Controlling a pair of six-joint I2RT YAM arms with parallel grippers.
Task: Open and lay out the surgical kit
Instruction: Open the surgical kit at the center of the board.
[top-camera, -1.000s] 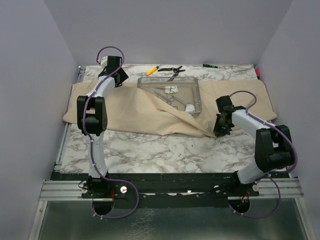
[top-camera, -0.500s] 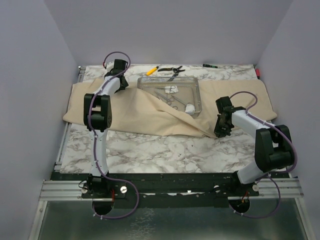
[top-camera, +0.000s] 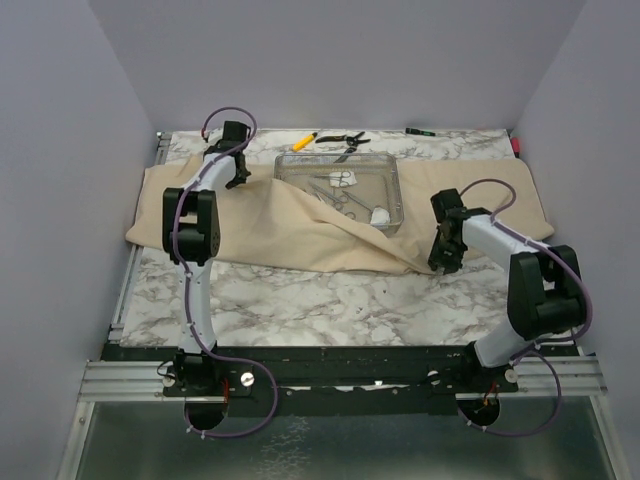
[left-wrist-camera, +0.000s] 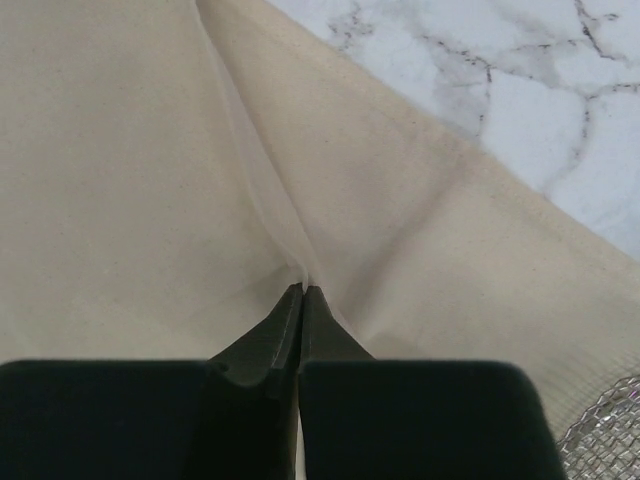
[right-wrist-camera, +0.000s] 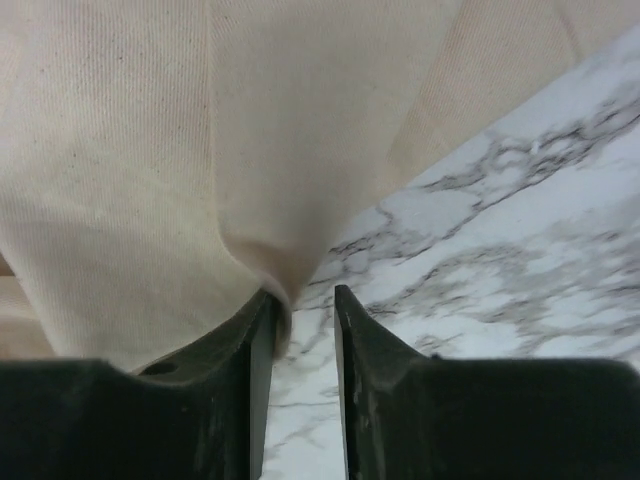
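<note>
Cloth wrap (top-camera: 270, 225), beige, large: spread across the far half of the marble table (top-camera: 300, 300), with a raised fold running diagonally between my two claws.

Left claw (left-wrist-camera: 303, 290): fingers pressed together, pinching a thin ridge of the wrap at the far left, just beside the tray's left end.

Right claw (right-wrist-camera: 305, 292): fingers apart, bare marble showing between them. A hanging tip of the wrap touches the inner edge of one finger (right-wrist-camera: 262, 330); nothing is clamped. It sits at the wrap's near right edge.

Metal mesh tray (top-camera: 385, 172), silver, rectangular: on the wrap, far centre, its near left corner covered by the fold.

Clamps (top-camera: 343, 182), steel, ring-handled: inside the tray, toward its left middle. I cannot tell how many there are.

Gauze ball (top-camera: 381, 215), white: inside the tray, near right corner.

Pliers (top-camera: 343, 138), black-handled, and yellow pen (top-camera: 305, 141): on the marble behind the tray, side by side.
</note>
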